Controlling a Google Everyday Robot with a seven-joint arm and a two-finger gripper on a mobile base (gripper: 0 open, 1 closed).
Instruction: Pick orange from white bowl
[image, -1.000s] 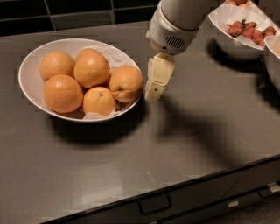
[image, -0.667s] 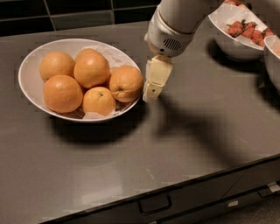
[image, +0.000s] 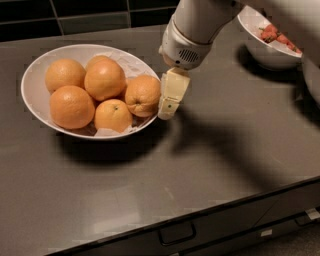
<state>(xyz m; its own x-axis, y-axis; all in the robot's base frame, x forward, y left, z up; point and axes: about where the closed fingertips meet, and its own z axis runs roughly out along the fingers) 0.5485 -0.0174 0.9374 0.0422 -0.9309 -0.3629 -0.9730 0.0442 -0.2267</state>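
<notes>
The wide white bowl (image: 35, 75) lined with crumpled paper sits at the left of the dark counter and holds several oranges. The orange (image: 142, 95), mid-sized with dull pitted skin and a small dark stem dot, lies at the bowl's right side. The smallest orange (image: 113, 115) lies in front of it. My gripper (image: 167, 102) hangs down from the arm just outside the bowl's right rim, right next to the orange. It holds nothing that I can see.
A smaller white bowl (image: 265, 52) with red berries stands at the back right. The shaded rim (image: 312, 75) of another white bowl shows at the far right edge. The counter's front edge, with drawer handles (image: 177, 234) below, runs along the bottom.
My gripper has moved a little left and down, closer to the bowl's right rim and the orange. The oranges and bowl have not moved.
</notes>
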